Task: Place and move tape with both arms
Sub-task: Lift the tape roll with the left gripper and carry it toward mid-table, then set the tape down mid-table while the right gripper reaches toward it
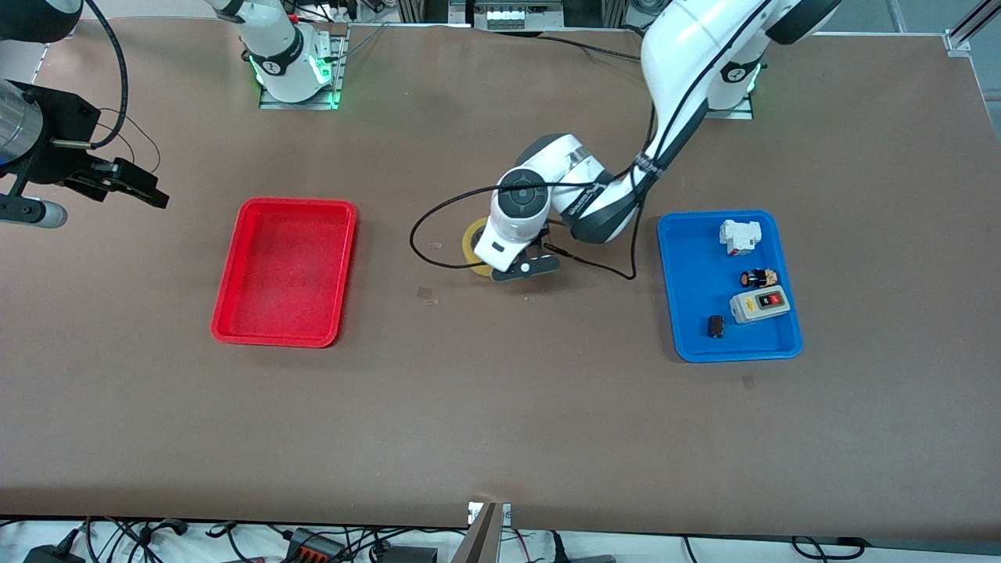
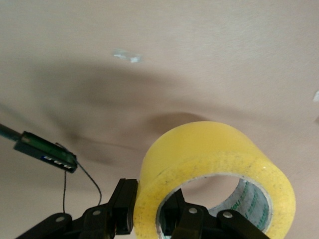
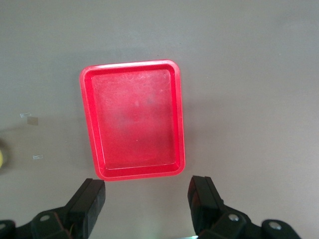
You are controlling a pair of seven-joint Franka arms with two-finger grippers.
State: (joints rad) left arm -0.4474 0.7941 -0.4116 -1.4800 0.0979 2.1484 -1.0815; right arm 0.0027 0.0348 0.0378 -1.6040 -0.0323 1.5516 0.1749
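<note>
The tape (image 1: 472,242), a yellow ring-shaped roll, is at the middle of the table between the two trays. My left gripper (image 1: 500,262) is shut on it. In the left wrist view one finger (image 2: 125,205) is outside the tape (image 2: 209,149) and the other finger is inside its hole, so the left gripper (image 2: 149,206) pinches the wall. The roll is held flat, low at the table; I cannot tell whether it touches. My right gripper (image 1: 137,186) hangs open and empty, high over the right arm's end of the table. It also shows in the right wrist view (image 3: 147,199).
An empty red tray (image 1: 297,205) lies toward the right arm's end, also in the right wrist view (image 3: 132,64). A blue tray (image 1: 680,297) toward the left arm's end holds a white part (image 1: 739,236), a grey switch box (image 1: 759,305) and small dark parts (image 1: 715,326).
</note>
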